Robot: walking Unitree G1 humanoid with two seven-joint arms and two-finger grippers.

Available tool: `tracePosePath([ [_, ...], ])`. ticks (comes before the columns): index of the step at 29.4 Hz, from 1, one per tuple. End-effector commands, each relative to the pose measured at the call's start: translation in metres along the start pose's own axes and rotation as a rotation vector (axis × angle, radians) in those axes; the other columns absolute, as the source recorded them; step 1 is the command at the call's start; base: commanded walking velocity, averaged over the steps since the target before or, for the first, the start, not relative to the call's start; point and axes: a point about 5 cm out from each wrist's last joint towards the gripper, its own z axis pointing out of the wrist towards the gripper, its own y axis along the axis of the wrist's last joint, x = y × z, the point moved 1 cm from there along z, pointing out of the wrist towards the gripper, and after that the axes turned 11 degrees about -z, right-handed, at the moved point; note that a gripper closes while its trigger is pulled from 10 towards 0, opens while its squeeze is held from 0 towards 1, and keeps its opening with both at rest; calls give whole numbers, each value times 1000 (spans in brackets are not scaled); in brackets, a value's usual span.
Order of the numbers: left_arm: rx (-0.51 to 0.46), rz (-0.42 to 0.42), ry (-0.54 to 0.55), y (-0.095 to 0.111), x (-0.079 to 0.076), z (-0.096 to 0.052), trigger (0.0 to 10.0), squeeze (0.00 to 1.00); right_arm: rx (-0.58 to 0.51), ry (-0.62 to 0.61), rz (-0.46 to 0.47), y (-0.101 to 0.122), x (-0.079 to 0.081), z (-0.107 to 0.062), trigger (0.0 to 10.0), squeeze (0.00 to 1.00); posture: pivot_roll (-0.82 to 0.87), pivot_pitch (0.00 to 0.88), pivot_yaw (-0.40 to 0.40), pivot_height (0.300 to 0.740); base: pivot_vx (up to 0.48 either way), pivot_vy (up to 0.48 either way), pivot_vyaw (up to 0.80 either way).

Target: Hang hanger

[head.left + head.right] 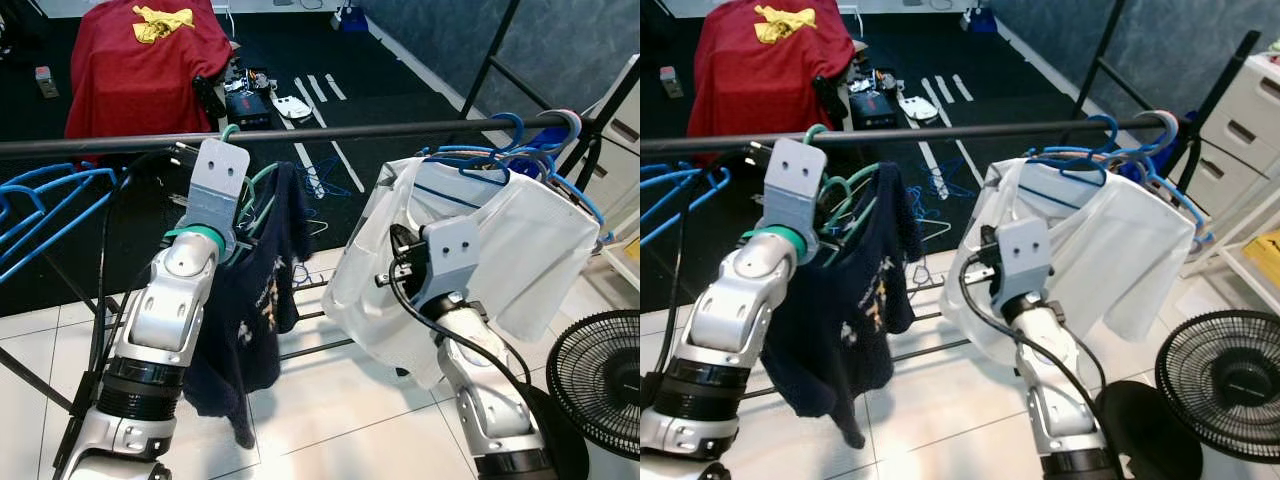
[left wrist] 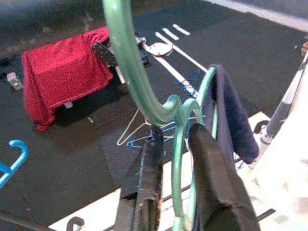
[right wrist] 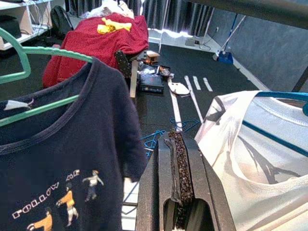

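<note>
Left gripper (image 2: 175,144) clamped on the green hanger (image 2: 139,82) carrying a navy t-shirt (image 1: 255,300), hook at the black rail (image 1: 330,131), right gripper (image 3: 180,168) pressed closed beside the white shirt (image 1: 520,250) on blue hangers (image 1: 500,150)

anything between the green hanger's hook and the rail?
Nothing visible. The left gripper holds the green hanger by its neck, navy t-shirt hanging below, with the hook right at the black rail. The white shirt on blue hangers hangs further along to the right, apart from it.
</note>
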Motion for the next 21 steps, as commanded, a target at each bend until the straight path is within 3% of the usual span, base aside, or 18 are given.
tracePosePath([
  [1,7,-18,-19,-4,-4,2,10000,1000,6,-7,-2,-2,0,-3,10000,0,-25,68,36,740,0,0,0],
  [6,12,-25,-37,-6,-11,7,10000,1000,4,-6,-1,-1,0,-2,10000,0,-27,71,38,740,0,0,0],
  [7,22,-40,-49,-7,-15,11,10000,576,3,-7,-2,-1,0,-2,10000,0,-31,71,40,740,0,0,0],
  [8,27,-44,-72,-7,-20,16,10000,0,4,-8,-2,-1,0,-3,10000,0,-38,72,44,740,0,0,0],
  [15,20,-34,-110,-5,-28,25,10000,0,6,-11,-3,-1,0,-4,10000,0,-45,73,48,740,0,0,0],
  [16,16,-31,-118,-2,-29,29,3176,0,8,-14,-3,-1,0,-5,10000,0,-48,77,52,740,0,0,0],
  [17,12,-26,-125,0,-30,32,1059,0,9,-17,-4,-1,-1,-5,10000,0,-48,77,52,740,0,0,0],
  [18,9,-13,-127,1,-30,33,0,0,10,-20,-4,-1,-1,-6,10000,0,-49,79,53,740,0,0,0],
  [21,4,5,-129,1,-29,35,0,0,11,-22,-4,-1,-1,-6,10000,0,-48,82,54,740,0,0,0],
])
